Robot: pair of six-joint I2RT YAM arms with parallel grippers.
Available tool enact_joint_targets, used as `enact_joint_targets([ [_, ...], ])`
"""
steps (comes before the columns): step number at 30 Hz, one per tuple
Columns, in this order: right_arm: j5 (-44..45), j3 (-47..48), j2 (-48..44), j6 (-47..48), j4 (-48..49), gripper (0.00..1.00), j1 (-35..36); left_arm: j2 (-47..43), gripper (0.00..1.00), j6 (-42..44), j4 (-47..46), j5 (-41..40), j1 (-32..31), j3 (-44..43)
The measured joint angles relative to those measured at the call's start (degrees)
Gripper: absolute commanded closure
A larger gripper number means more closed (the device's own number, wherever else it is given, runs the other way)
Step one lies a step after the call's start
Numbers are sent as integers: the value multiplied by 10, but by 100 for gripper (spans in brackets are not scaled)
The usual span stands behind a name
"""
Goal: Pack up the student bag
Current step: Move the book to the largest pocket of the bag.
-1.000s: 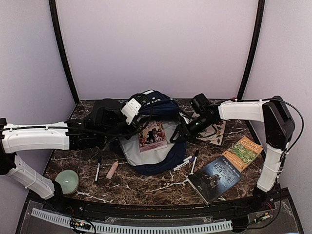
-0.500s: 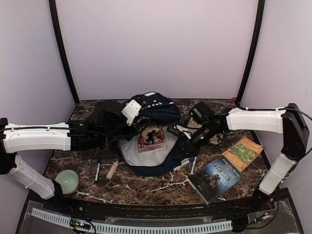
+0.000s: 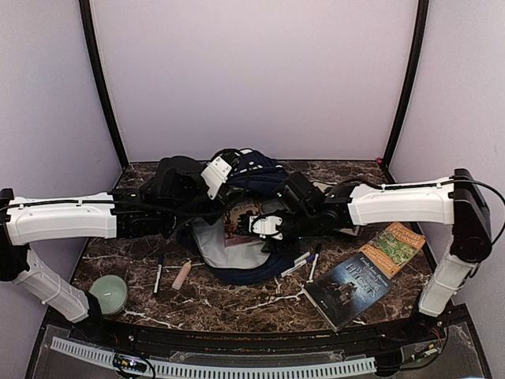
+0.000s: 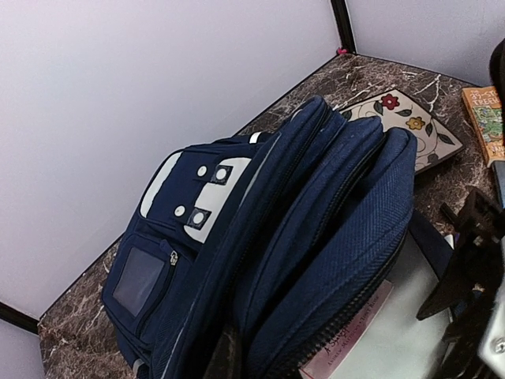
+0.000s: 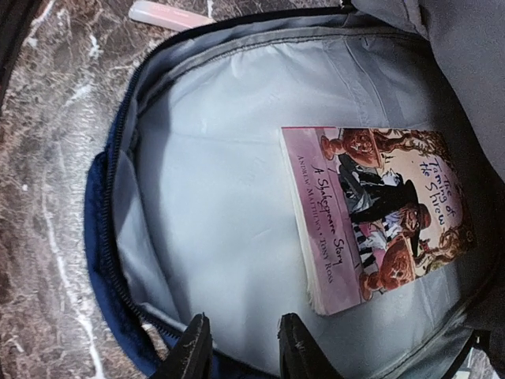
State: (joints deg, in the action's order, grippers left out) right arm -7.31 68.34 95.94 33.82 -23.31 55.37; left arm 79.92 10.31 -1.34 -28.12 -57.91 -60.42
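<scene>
The student bag [image 3: 260,170] lies at the centre of the table with its main pocket unzipped and gaping toward 6 o'clock, so the grey lining [image 5: 221,181] faces up. Its outer pockets stand propped at 12 o'clock. That seems to be the left gripper's [image 3: 227,195] work. It reaches in from 9 o'clock with its jaws pressed together, and I judge it is pinching the top edge of the bag to hold the mouth open. The fingers themselves are hidden in its own wrist view.

One pink paperback [image 5: 379,213] lies flat on the lining, cover up, toward the 12 o'clock end of the pocket. The lining on the 6 o'clock side of it is bare, which leaves room for more.

The right gripper [image 5: 243,332] comes in from 3 o'clock and hangs over the pocket, near the rim of the opening. Its fingers [image 5: 196,339] are partly spread, and I see nothing pinched between them.

What is left to pack waits outside the bag:
- a dark book [image 3: 347,282] and a green and orange book [image 3: 390,245] at 4 o'clock
- pens [image 3: 304,260] just beside the bag's rim at 5 o'clock
- a marker [image 3: 158,274] and a pink tube [image 3: 182,274] at 7 o'clock
- a green bowl [image 3: 108,290] at 8 o'clock

The books are probably the easiest next load, since the open mouth is wide enough for them to slide in flat.
</scene>
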Motion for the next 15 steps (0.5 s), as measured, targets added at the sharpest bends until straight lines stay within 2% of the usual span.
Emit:
enact_joint_targets([
  [9, 89, 37, 134, 64, 47, 65, 8, 0, 100, -5, 15, 3, 0, -4],
  [15, 132, 60, 161, 71, 73, 66, 10, 0, 100, -9, 16, 4, 0, -4],
])
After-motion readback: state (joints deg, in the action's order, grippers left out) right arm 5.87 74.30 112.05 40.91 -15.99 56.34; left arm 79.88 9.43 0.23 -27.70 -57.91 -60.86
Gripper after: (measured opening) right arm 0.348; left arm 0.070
